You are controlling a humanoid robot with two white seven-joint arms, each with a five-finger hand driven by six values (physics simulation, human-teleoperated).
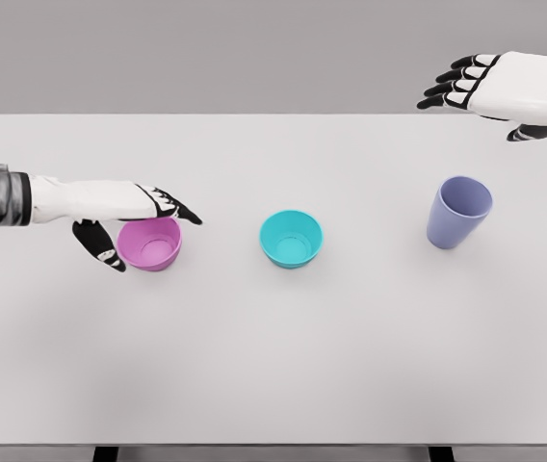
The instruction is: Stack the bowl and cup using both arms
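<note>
Head view. Three vessels are standing upright on the white table (273, 385), in a row across mid-frame and well apart from each other. The pink bowl (149, 243) is sitting at centre left, the teal bowl (291, 239) at centre, and the taller lilac cup (458, 212) at centre right; all are plain and open-topped. The left hand (139, 217) is reaching in from the left edge, fingers extended over the pink bowl's far rim and thumb pointing down beside its left wall, not closed on it. The right hand (505, 87) is hovering at upper right, fingers spread, holding nothing. No writing is legible.
</note>
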